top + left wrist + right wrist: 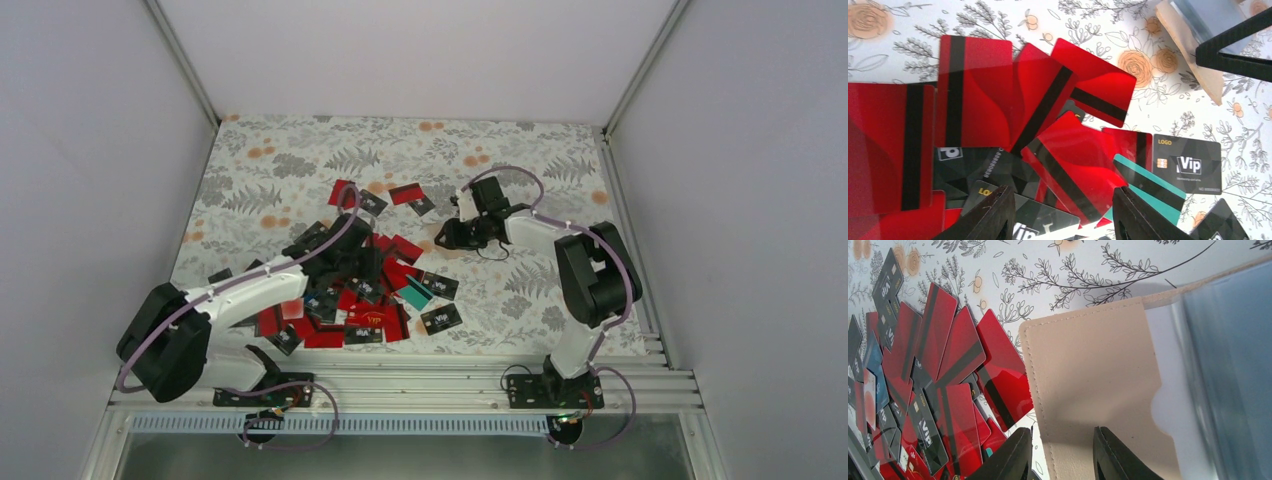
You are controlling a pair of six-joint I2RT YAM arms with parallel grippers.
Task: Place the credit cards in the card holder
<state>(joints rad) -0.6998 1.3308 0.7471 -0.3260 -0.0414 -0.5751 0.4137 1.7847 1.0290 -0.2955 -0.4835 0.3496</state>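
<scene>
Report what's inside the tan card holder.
Clear pale bluish plastic sleeves show inside the card holder, beside its tan flap. No card shows in them. The flap covers whatever lies beneath it, and the sleeves run out of view, so hidden cards can't be ruled out.

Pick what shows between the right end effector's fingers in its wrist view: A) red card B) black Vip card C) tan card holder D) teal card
C: the card holder shows its beige flap across most of the gap at the right end effector; the credit cards lie off to one side.
</scene>
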